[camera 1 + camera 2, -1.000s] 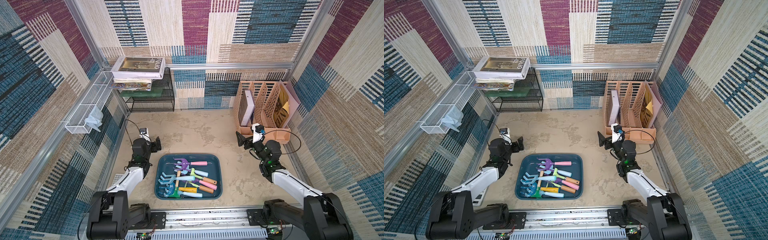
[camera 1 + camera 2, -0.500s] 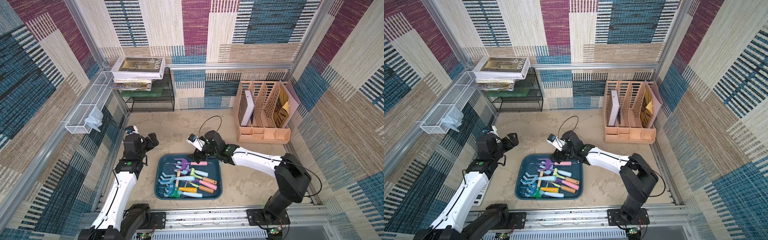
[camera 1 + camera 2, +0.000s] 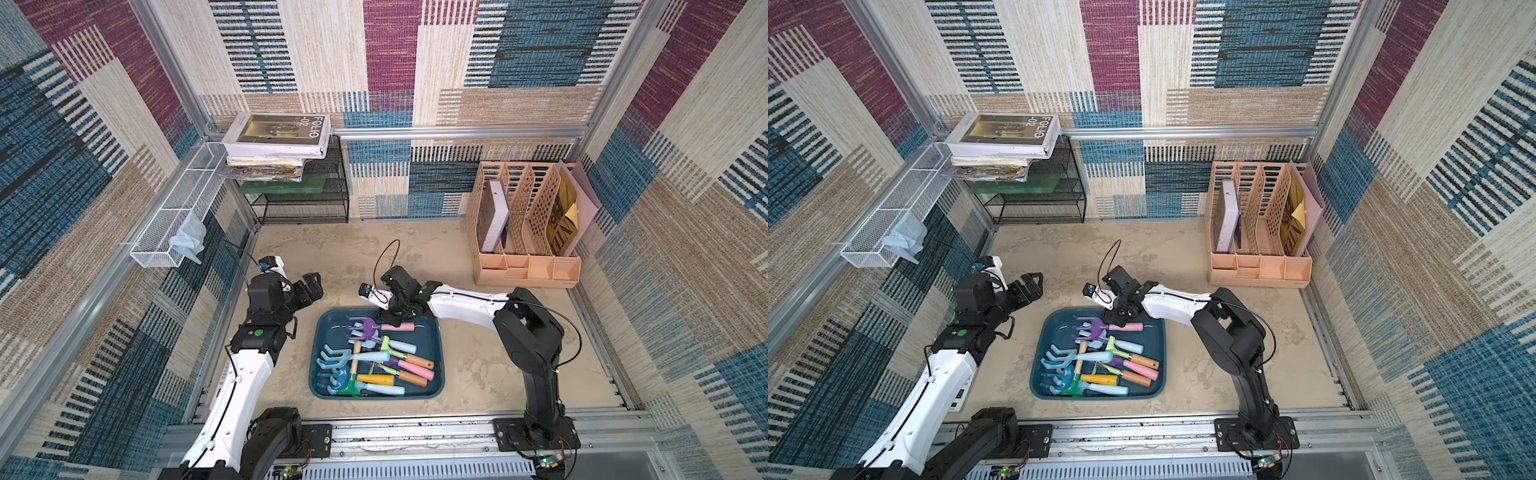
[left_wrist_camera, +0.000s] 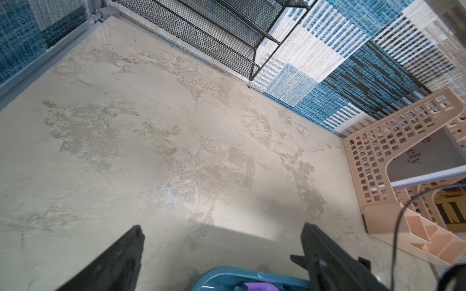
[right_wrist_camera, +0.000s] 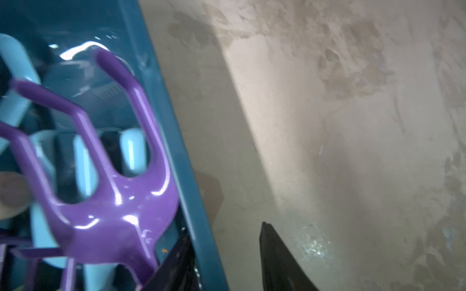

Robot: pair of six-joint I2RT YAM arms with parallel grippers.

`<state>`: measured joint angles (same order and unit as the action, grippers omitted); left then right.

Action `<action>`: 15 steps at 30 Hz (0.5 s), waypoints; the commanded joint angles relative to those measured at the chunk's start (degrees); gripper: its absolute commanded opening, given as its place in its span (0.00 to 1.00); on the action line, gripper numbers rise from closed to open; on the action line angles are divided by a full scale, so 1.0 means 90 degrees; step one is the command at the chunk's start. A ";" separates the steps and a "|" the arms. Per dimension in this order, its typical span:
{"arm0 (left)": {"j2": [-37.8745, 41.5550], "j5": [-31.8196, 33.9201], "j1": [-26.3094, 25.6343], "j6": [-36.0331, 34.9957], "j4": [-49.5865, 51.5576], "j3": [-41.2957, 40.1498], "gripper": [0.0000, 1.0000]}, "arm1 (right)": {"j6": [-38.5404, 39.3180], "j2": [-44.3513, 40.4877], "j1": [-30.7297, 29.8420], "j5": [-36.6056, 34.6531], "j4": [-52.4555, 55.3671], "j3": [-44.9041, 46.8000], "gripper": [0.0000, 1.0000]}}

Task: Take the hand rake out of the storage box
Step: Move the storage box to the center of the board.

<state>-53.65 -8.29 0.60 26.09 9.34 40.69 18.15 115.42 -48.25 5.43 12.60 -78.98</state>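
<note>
The teal-blue storage box (image 3: 441,365) (image 3: 1163,365) lies on the table near the front, holding several hand rakes. A purple hand rake (image 3: 361,326) (image 3: 1088,326) with a pink handle lies along its far edge. My right gripper (image 3: 390,318) (image 3: 1115,318) is down at that edge by the rake's neck. In the right wrist view my right gripper (image 5: 225,229) straddles the box rim (image 5: 176,151): one finger is inside beside the purple rake (image 5: 113,221), the other over the table, jaws apart. My left gripper (image 3: 316,286) (image 4: 222,226) hovers open beyond the box's far left corner (image 4: 227,277).
A peach file organizer (image 3: 528,232) stands at the back right. At the back left is a black mesh shelf (image 3: 303,195) with stacked books (image 3: 278,135) on top. A white wire basket (image 3: 174,224) hangs on the left wall. Blue, green and purple rakes (image 3: 365,370) fill the box.
My right arm swung from its folded pose at the right across to the box's far edge, and its jaws have narrowed. My left arm rose and reached toward the box's far left corner.
</note>
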 commanded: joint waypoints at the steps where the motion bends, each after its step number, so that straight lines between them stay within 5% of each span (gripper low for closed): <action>1: 0.0070 -0.0290 -0.0009 -0.0093 -0.0352 -0.0047 0.99 | -0.0258 0.0103 0.0235 -0.0317 0.0062 -0.0127 0.28; 9: 0.0229 -0.0426 -0.0036 -0.0089 -0.0513 -0.0159 0.99 | -0.0720 0.0129 0.1067 -0.0376 0.0191 -0.0113 0.09; 15: 0.0228 -0.0511 -0.0062 -0.0093 -0.0555 -0.0168 0.99 | -0.1461 -0.0069 0.2126 -0.0867 0.0177 -0.0030 0.06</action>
<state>-51.70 -11.84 0.14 25.87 6.22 39.27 8.58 115.26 -32.01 5.34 13.02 -79.18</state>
